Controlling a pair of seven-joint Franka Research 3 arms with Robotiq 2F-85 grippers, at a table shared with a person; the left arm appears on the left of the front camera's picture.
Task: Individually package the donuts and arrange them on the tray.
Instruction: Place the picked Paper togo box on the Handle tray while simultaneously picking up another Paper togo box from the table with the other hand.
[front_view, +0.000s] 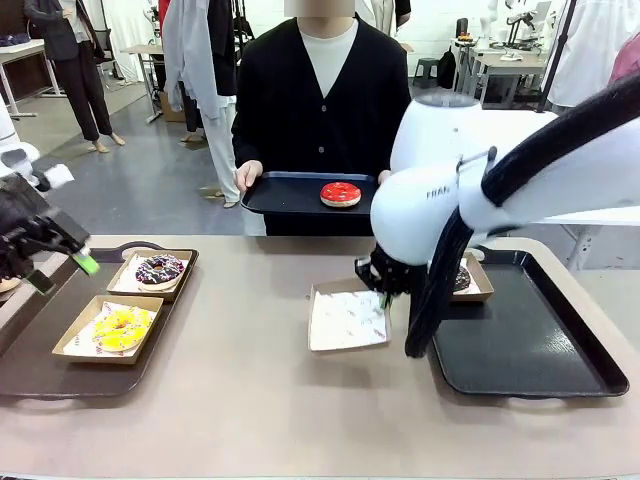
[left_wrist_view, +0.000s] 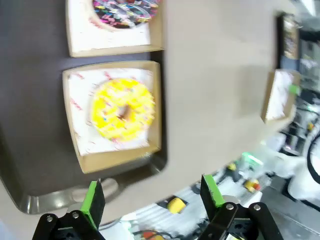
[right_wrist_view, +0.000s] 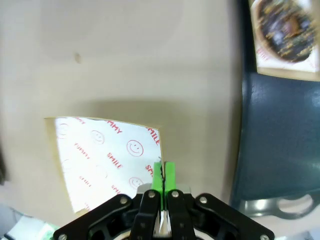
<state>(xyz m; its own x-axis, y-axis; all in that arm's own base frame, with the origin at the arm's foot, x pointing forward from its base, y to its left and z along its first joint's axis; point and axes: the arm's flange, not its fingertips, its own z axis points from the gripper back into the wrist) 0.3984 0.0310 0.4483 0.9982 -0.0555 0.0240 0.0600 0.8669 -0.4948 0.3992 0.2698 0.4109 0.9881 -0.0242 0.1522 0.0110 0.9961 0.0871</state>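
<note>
Two arms over the table (front_view: 250, 400): right one bulking large across the middle, bent down, right gripper (front_view: 385, 293) pinched together on the right edge of an empty lined box (front_view: 347, 320), just left of the right tray (front_view: 530, 350). Behind that arm, on the tray's far left corner, a boxed dark chocolate donut (right_wrist_view: 285, 22). Left gripper (front_view: 62, 272) raised at the left edge, jaws spread wide apart with nothing between them, above the left tray (front_view: 30, 370). Below it, boxed yellow donut (front_view: 122, 328); just beyond, boxed sprinkled donut (front_view: 160, 270). Red donut (front_view: 340, 194) on a dark tray (front_view: 280, 195) held in the person's hand (front_view: 246, 176) at the far side.
</note>
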